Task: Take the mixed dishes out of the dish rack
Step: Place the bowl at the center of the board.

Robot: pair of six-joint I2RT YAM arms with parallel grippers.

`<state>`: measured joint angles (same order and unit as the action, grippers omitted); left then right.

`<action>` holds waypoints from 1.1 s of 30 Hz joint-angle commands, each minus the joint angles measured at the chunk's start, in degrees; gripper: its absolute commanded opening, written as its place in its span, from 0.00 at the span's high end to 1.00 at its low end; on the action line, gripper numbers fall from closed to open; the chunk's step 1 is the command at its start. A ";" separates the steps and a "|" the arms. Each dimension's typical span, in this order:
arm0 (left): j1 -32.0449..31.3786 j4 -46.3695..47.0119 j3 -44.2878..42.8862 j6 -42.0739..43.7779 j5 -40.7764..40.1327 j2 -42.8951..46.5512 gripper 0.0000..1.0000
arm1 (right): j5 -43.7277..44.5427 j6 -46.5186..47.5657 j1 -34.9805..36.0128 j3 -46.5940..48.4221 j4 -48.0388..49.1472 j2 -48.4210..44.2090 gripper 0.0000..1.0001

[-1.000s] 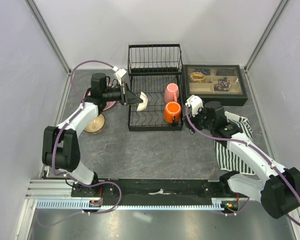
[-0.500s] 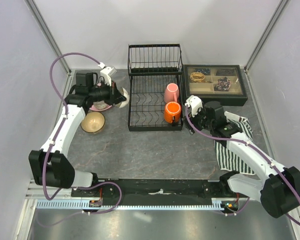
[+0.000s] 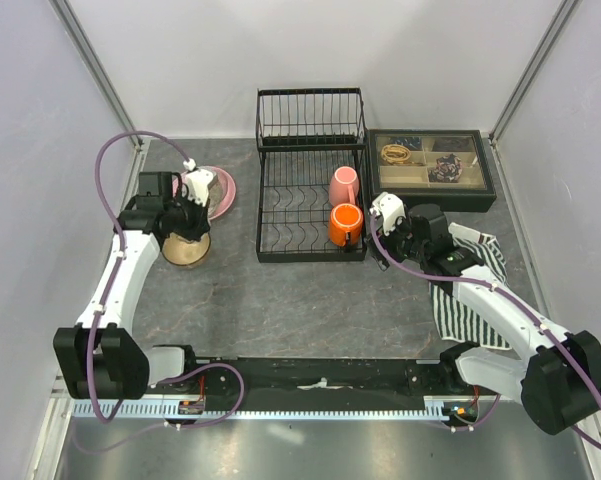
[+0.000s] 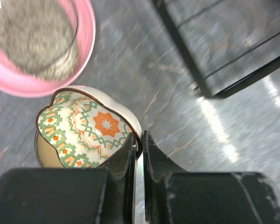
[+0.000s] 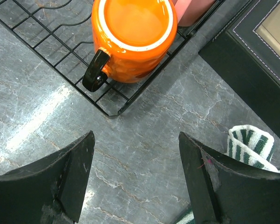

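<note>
My left gripper (image 3: 194, 192) is shut on the rim of the small pale bowl (image 4: 91, 123), which has a green and orange pattern inside. It holds this bowl just over the brown bowl (image 3: 185, 252), next to the pink plate (image 4: 86, 56) that carries the grey speckled plate (image 4: 32, 37). The black dish rack (image 3: 310, 240) holds the orange mug (image 5: 135, 32) and the pink mug (image 3: 343, 185) in its lower basket. My right gripper (image 5: 136, 140) is open and empty above the table, just off the rack's front right corner.
A dark compartmented tray of trinkets (image 3: 432, 165) stands right of the rack. A striped cloth (image 3: 465, 290) lies under my right arm. Grey walls close in the table on the left, back and right.
My left gripper has carried the small pale bowl out of the rack and leftwards, down to the brown bowl beside the pink plate. My right arm has stayed still.
</note>
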<state>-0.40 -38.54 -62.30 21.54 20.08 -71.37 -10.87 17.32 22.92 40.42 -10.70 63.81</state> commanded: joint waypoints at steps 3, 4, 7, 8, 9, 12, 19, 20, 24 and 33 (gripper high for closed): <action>2.07 1.27 4.29 8.96 -8.81 1.06 0.98 | -1.61 0.08 -0.15 -0.87 2.52 -1.05 0.19; 2.25 1.45 4.73 9.22 -9.17 1.06 0.98 | -1.69 0.08 -0.15 -1.13 2.61 -1.14 0.19; 2.34 1.81 6.31 10.54 -10.32 0.45 0.99 | -1.70 0.08 -0.24 -1.49 2.61 -1.85 0.19; 2.42 1.89 6.84 10.71 -10.58 0.10 0.99 | -1.69 0.17 -0.15 -1.58 2.53 -1.94 0.19; 2.43 1.81 7.02 10.89 -10.84 -0.17 0.99 | -1.78 0.26 -0.24 -1.58 2.53 -2.02 0.19; 2.43 2.07 7.55 11.24 -10.76 -1.31 0.98 | -1.78 0.17 -0.15 -1.58 2.61 -2.11 0.19; 2.43 4.35 8.07 11.68 -11.11 -4.91 0.98 | -1.78 0.17 -0.15 -1.66 2.53 -2.29 0.19; 2.43 4.53 8.16 11.60 -11.11 -5.70 0.98 | -1.61 0.17 -0.24 -1.66 2.53 -2.29 0.19; 2.43 5.94 8.25 11.42 -11.02 -7.63 0.98 | -1.61 0.17 -0.15 -1.66 2.53 -2.29 0.19; 2.43 7.52 7.55 11.59 -11.81 -10.27 0.98 | -1.52 0.08 -0.24 -1.58 2.52 -2.02 0.19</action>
<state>1.80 -33.67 -54.00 30.98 9.54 -80.95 -11.75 17.34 22.87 39.24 -10.09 62.67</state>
